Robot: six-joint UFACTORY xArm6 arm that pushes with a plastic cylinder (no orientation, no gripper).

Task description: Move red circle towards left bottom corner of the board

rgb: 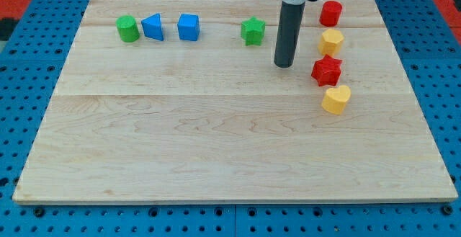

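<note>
The red circle [330, 12] stands near the view's top right of the wooden board [216, 143]. My tip [284, 65] rests on the board below and to the left of it, apart from it. My tip is between the green star [253, 31] on its left and the red star [326, 70] on its right, touching neither.
A yellow hexagon-like block [331, 42] sits just below the red circle, then the red star, then a yellow heart [336, 99]. Along the top left are a green cylinder [127, 29], a blue triangle [153, 27] and a blue cube [189, 27]. Blue pegboard [29, 64] surrounds the board.
</note>
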